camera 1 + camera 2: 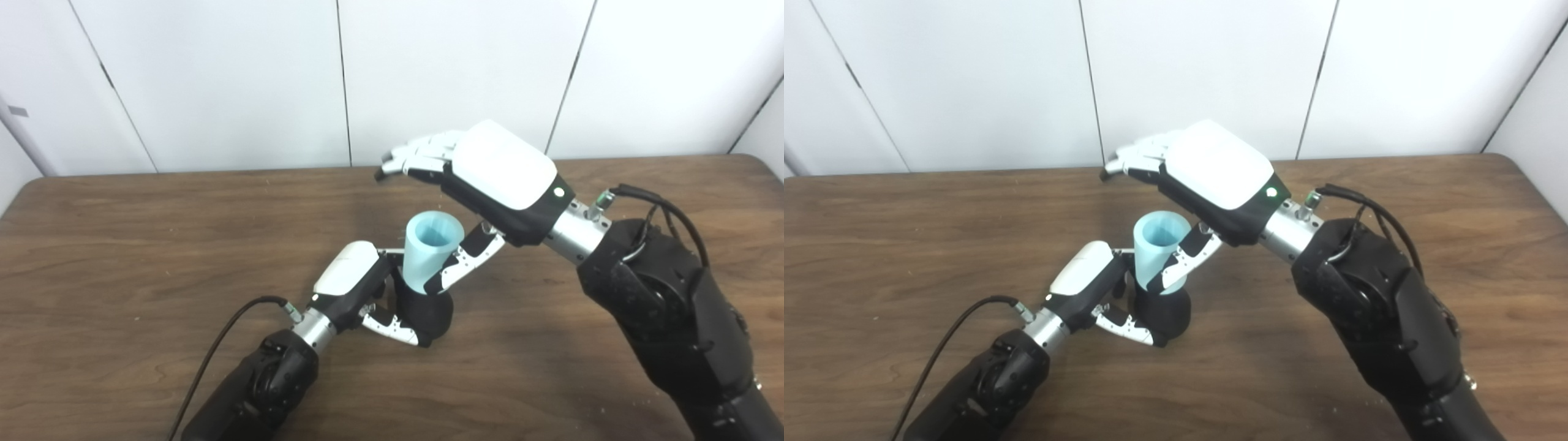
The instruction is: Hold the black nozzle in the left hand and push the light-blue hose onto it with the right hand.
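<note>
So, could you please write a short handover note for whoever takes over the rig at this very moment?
Left hand: shut on the black nozzle, which stands on the wooden table.
Right hand: open, fingers stretched out above and behind the hose; only its thumb lies against the hose's side.
Light-blue hose: upright, lower end seated in the nozzle top, open mouth facing up.
Done: hose and nozzle appear joined.
Left: how deep the hose sits cannot be seen, so probably confirm the fit, push down once more if loose, then release both hands.
</note>
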You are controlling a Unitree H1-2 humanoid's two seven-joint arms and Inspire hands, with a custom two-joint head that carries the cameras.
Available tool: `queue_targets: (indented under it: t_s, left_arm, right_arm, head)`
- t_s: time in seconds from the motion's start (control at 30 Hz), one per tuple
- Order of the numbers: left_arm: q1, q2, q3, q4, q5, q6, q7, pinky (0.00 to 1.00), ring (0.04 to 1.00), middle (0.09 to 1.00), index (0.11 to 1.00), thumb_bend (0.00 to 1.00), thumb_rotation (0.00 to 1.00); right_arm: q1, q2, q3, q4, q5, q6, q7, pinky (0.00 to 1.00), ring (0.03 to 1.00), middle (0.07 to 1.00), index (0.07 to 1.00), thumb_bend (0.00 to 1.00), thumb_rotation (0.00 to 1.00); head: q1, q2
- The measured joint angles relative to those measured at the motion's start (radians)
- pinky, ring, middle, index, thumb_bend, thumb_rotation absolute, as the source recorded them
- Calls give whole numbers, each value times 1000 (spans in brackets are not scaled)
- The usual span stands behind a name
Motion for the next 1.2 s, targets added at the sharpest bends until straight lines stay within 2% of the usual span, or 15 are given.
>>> queue_targets:
  t_s: [0.1, 0.23, 0.4, 0.6, 0.8, 1.2]
  left_arm:
    - [0, 0, 0, -1, 0, 0, 0, 414, 400, 452, 488, 518, 77]
    - [0, 0, -1, -1, 0, 1, 0, 415, 402, 453, 488, 518, 77]
    - [0, 0, -1, -1, 0, 3, 0, 415, 402, 454, 488, 518, 77]
    - [0, 0, -2, -1, 0, 3, 0, 412, 398, 449, 487, 518, 77]
    - [0, 0, -1, -1, 0, 3, 0, 410, 394, 446, 487, 518, 77]
    - [-2, 0, -4, -1, 1, 6, 0, 413, 401, 452, 487, 519, 77]
  right_arm:
    - [0, 0, -11, 24, 12, -70, -44, 898, 937, 939, 883, 909, 458]
    - [12, -2, -31, 47, 12, -147, -93, 915, 949, 951, 895, 885, 458]
    - [39, -3, -53, 55, 26, -193, -113, 920, 965, 964, 901, 869, 435]
    - [72, -14, -63, 73, 65, -208, -111, 906, 979, 979, 920, 861, 408]
    - [116, -56, -61, 74, 91, -210, -66, 904, 985, 984, 943, 858, 408]
    - [141, -89, -58, 74, 117, -214, -14, 860, 972, 982, 944, 878, 404]
  head:
    - [0, -2]
    - [0, -2]
    - [3, 0]
    - [3, 2]
    - [5, 0]
    - [6, 0]
